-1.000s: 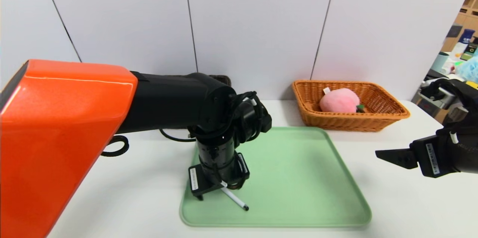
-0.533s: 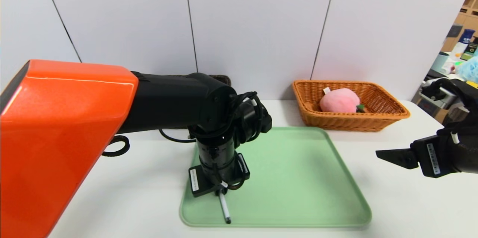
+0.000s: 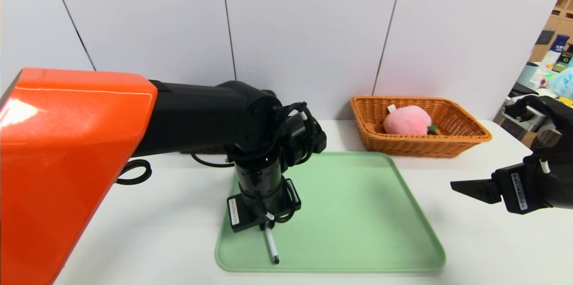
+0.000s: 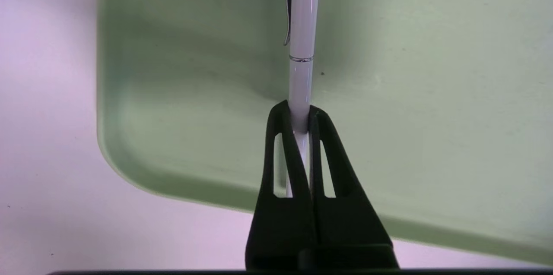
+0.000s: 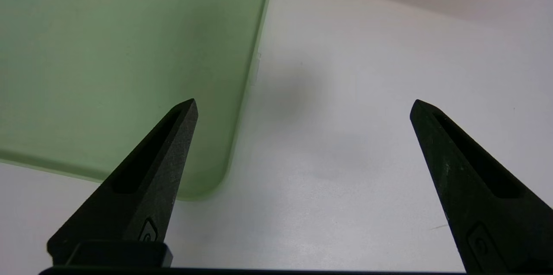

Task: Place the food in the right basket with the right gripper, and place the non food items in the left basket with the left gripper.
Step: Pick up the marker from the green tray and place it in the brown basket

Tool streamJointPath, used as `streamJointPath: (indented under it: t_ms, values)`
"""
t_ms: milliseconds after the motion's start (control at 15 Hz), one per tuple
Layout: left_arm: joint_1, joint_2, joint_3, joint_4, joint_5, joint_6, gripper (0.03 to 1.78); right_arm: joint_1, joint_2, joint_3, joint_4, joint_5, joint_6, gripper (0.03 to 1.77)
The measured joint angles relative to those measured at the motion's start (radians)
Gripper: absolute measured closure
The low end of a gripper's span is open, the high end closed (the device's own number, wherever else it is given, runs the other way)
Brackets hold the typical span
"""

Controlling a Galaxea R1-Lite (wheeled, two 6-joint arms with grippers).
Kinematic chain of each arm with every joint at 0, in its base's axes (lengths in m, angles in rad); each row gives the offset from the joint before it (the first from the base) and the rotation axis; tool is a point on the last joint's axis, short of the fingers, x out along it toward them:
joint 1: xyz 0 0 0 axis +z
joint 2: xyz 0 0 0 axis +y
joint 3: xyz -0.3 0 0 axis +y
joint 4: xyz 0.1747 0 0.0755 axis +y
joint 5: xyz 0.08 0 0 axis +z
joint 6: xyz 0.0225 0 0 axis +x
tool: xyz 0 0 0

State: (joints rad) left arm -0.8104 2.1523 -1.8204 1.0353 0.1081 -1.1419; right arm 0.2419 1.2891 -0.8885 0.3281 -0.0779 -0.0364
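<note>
**Left gripper clamped on pen over tray; right gripper parked with jaws apart**

The left gripper (image 4: 298,115), on the orange-shelled arm, points steeply down over the near left corner of the green tray (image 3: 358,213). Its two black fingers are pressed together on the slim white pen (image 4: 301,50), gripping it near one end. In the head view the pen (image 3: 270,244) projects from under the gripper toward the tray's near edge, its black tip low over or on the tray; contact cannot be told.

The right gripper (image 5: 302,106), on the arm at the right edge of the head view, hangs above the white table (image 3: 470,240) just beside the tray's right edge. Its fingers stand wide apart with nothing between them.

The pink plush peach (image 3: 406,120) lies inside the orange-tan right basket (image 3: 465,130), which sits on the table behind the tray's far right corner. Its white tag and green leaf are visible.

The dark left basket (image 3: 268,93) shows only as a sliver of rim behind the left arm. The peeler is not visible in any view.
</note>
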Motion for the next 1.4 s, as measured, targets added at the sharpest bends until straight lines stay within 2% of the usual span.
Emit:
streamJointPath:
  t_ms: [267,600,733,1000,1267,1400]
  values:
    - [-0.012,-0.049,-0.079,0.079,-0.039,0.031,1.76,0.000,0.002,0.002,0.000,0.000,0.000,0.10]
    - [-0.013,-0.146,-0.134,0.084,-0.038,0.081,1.76,0.000,0.004,0.002,0.004,0.000,0.001,0.10]
    - [-0.009,-0.198,-0.145,0.066,-0.008,0.125,1.76,0.000,0.004,0.004,0.005,0.000,0.001,0.10]
    - [0.039,-0.286,-0.151,-0.038,0.072,0.197,1.76,0.000,0.004,0.004,0.009,-0.005,0.000,0.10]
    - [0.209,-0.307,-0.151,-0.235,0.150,0.330,1.76,0.002,0.000,0.000,-0.001,-0.008,-0.001,0.10]
    - [0.296,-0.290,-0.150,-0.348,0.176,0.439,1.76,0.007,-0.003,-0.009,-0.003,-0.011,-0.001,0.10]
